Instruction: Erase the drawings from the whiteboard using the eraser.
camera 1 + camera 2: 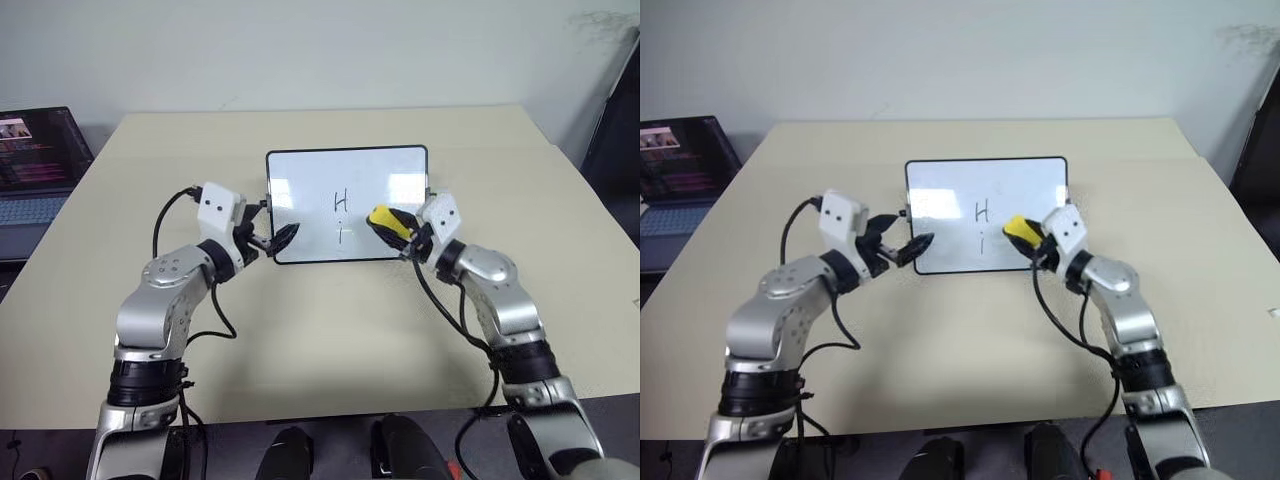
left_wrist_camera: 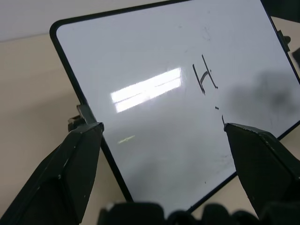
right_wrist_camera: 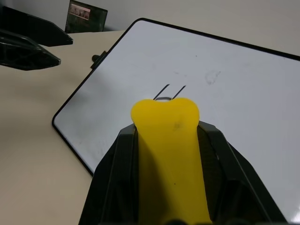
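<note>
**Erasing not yet begun, two letters remain**

Clenching the yellow eraser (image 1: 384, 219), the right fingers (image 1: 402, 233) hover over the whiteboard (image 1: 300, 175) on the surface (image 1: 330, 330). Left fingers (image 2: 79, 154) stand released around its corner. The drawings (image 1: 341, 212), "H" and "I", seemingly still need their first wipe.

Even, soft light from overhead fills the room, and the table (image 1: 330, 330) reads bright with only faint shadows. The glossy whiteboard (image 1: 300, 180) carries a white rectangular glare patch, sharpest in the left wrist view. There a blurred grey shadow lies on the board beside the drawings (image 2: 205, 75). Close to the right wrist camera, the eraser (image 3: 169, 154) and gripper fingers (image 3: 110, 187) look soft.
</note>
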